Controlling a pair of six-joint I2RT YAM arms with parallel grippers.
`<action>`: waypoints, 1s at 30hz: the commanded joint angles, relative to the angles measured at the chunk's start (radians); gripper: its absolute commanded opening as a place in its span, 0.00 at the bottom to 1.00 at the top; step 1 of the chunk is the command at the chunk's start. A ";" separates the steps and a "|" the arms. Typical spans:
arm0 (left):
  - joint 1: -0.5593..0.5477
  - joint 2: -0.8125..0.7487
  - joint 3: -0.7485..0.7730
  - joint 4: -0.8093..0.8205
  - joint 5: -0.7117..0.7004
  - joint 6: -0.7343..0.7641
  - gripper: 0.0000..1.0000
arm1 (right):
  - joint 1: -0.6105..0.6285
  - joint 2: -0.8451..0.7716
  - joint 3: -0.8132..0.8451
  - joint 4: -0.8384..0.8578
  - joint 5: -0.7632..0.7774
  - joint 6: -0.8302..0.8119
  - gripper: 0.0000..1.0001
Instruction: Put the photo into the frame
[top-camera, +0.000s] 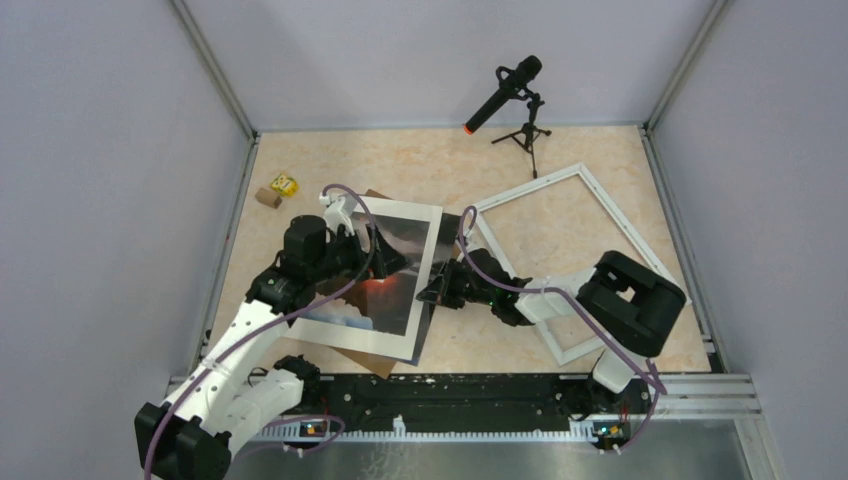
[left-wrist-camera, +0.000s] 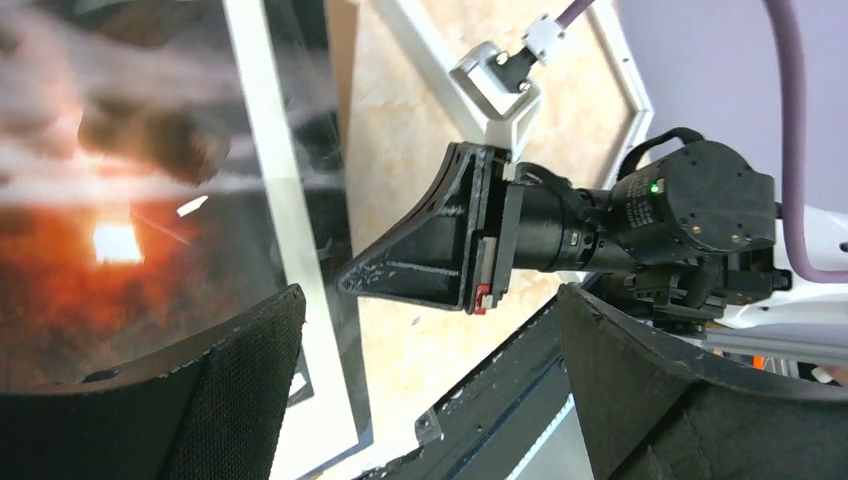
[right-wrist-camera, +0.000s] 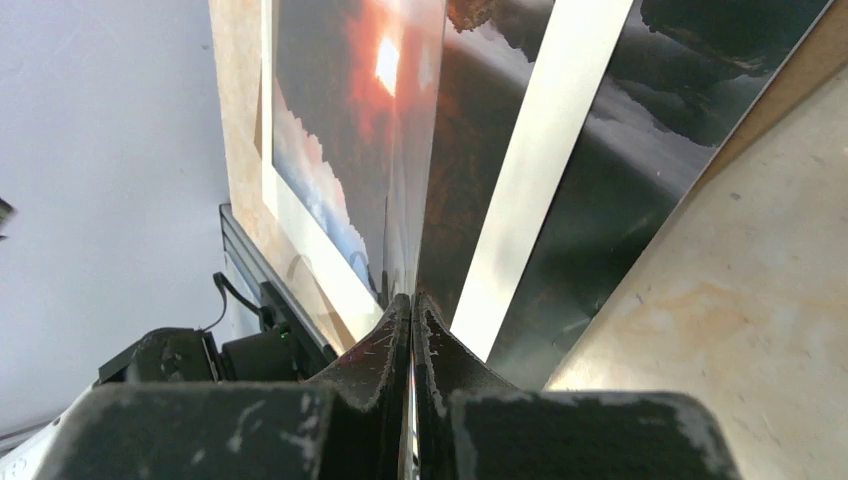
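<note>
The photo, an orange sun among dark clouds, lies left of centre under a flat white mat on a brown backing board. The empty white frame lies to the right. My left gripper hovers over the photo, open, with nothing between its fingers. My right gripper is at the stack's right edge. It is shut on the edge of a thin clear sheet, which is raised over the photo and the mat. The frame shows behind it.
A microphone on a small tripod stands at the back. A small yellow block and a brown one sit at the back left. Grey walls enclose the table on three sides, and a black rail runs along the near edge.
</note>
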 joint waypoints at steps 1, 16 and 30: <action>-0.002 0.021 0.113 0.082 0.077 0.092 0.98 | -0.028 -0.145 0.014 -0.137 0.020 -0.116 0.00; -0.049 0.241 0.218 0.393 0.208 -0.071 0.98 | -0.212 -0.685 -0.030 -0.880 0.122 -0.426 0.00; -0.144 0.420 0.441 0.253 0.175 0.137 0.98 | -0.248 -0.898 0.111 -1.228 0.444 -0.535 0.00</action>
